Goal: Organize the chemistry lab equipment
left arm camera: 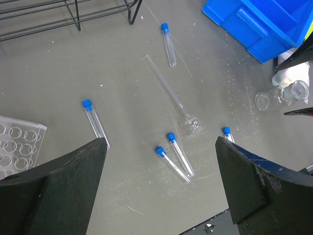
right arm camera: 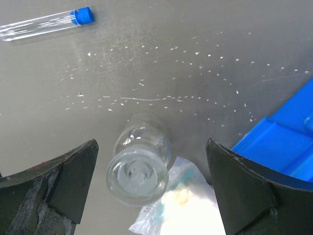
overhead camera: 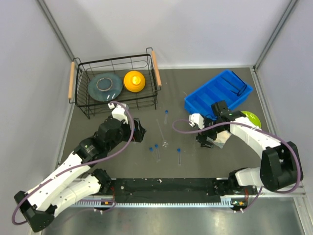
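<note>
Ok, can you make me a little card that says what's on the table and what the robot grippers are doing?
test tubes: five, blue caps, lying loose on the table
vial: clear, on the table
grid rack: clear, the holes in view are empty
blue tray: far right side
left gripper: open, above the test tubes
right gripper: open, above the vial

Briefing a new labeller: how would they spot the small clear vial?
Start at the blue tray on the right. Just before its left corner, inside the open right gripper, is the vial: short and wide, lacking the blue cap of the slim tubes.
</note>
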{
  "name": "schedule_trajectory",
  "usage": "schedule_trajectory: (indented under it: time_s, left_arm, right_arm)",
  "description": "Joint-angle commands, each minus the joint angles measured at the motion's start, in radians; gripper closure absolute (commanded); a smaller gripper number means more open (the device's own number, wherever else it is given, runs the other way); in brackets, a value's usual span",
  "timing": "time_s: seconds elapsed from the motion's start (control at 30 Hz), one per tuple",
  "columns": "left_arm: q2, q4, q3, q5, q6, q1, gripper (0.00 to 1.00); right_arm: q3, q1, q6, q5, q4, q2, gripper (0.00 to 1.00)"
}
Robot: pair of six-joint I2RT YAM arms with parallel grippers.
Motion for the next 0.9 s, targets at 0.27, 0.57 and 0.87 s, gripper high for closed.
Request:
schedule_trajectory:
  time_s: [0.27, 0.57, 0.87]
  left_arm:
    - [-0.029, 0.022, -0.026, -0.026, -0.002, 0.002, 0.01]
    - [-0.027, 0.024, -0.022, -0.02, -0.002, 0.002, 0.01]
    - [-0.035, 0.018, -0.014, -0.018, -0.004, 0.001, 0.01]
  right_arm:
    - [-0.035, 0.057, 0.031, 0.099, 0.109, 0.062, 0.27]
    - [-0.014, 0.066, 0.087, 0.04, 0.075, 0.02, 0.74]
    - [0.167, 0.059, 0.223, 0.004, -0.055, -0.073, 0.77]
